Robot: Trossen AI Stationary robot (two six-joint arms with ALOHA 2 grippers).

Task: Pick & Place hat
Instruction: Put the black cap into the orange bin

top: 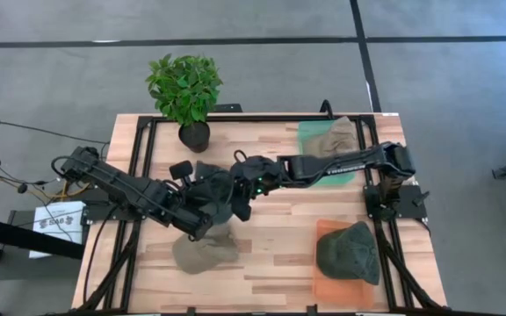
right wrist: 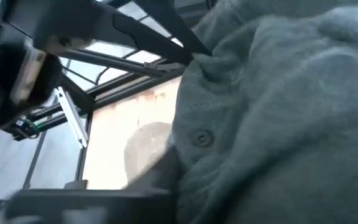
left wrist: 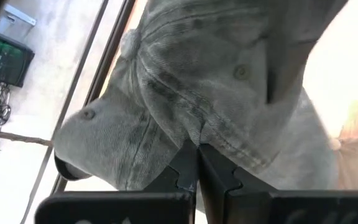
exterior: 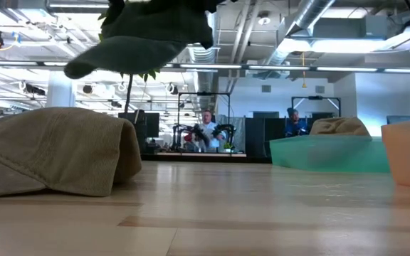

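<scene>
A grey-green hat (top: 216, 195) is up in the air between my two grippers over the table's middle; in the low view the grey-green hat (exterior: 148, 35) floats near the top. My left gripper (left wrist: 197, 169) is shut on it from the table's left. My right gripper (top: 249, 180) reaches in from the right, and the grey-green hat (right wrist: 272, 112) fills its wrist view. A tan hat (top: 205, 252) lies flat on the table near the front edge, just below the held one. My left gripper pinches a fold of the hat's crown cloth along a seam (left wrist: 194, 140) between its two shut fingers. The hat is lifted clear of the table and bulges out beyond the fingers. My right gripper is closing on the hat's cloth beside one dark finger (right wrist: 157, 177). The cloth drapes over the rest of the gripper and hides the place of contact.
A potted plant (top: 185, 92) stands at the far edge. At the far right a teal tray (top: 310, 136) holds a tan hat (top: 334, 139). At the near right an orange tray (top: 323, 230) holds a dark green hat (top: 348, 252). People sit in the room (exterior: 206, 128) beyond.
</scene>
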